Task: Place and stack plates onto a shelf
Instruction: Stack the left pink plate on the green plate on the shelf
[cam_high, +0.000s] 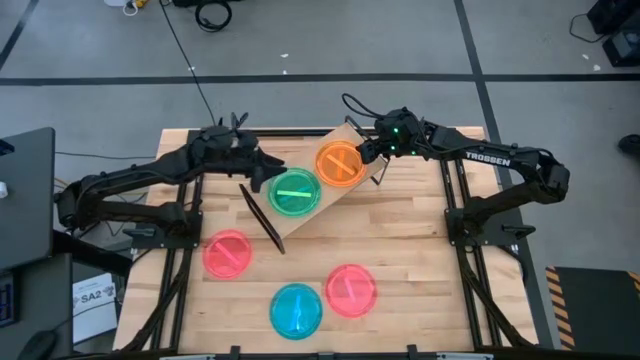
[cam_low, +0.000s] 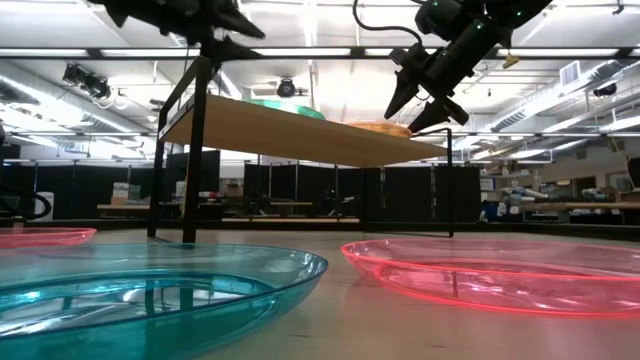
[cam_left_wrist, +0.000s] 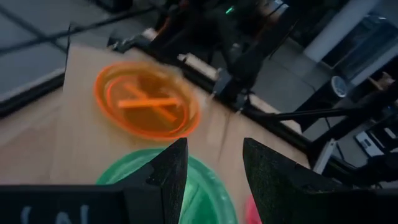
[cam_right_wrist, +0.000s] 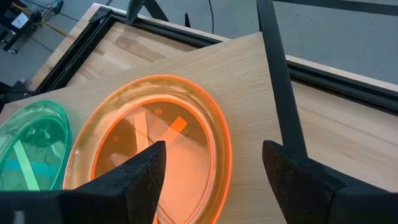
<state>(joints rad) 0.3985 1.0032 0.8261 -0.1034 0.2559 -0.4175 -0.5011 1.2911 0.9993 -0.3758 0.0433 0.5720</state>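
Observation:
The shelf (cam_high: 300, 215) is a light wooden board on black wire legs, standing slantwise on the table at the far middle. An orange plate (cam_high: 340, 163) and a green plate (cam_high: 295, 192) lie side by side on it. My left gripper (cam_high: 265, 172) is open over the green plate's left rim (cam_left_wrist: 124, 180). My right gripper (cam_high: 368, 152) is open over the orange plate's right rim (cam_right_wrist: 211, 143). In the low view it (cam_low: 420, 105) hangs just above the board (cam_low: 300, 130). Two pink plates (cam_high: 228, 252) (cam_high: 350, 290) and a blue plate (cam_high: 296, 310) lie on the tabletop.
The shelf's black wire legs (cam_high: 262, 218) (cam_right_wrist: 280, 81) stand at both ends of the board, one close to my right gripper. The blue plate (cam_low: 150, 290) and a pink plate (cam_low: 500, 275) lie near the table's front edge. Bare tabletop shows right of the shelf (cam_high: 420, 210).

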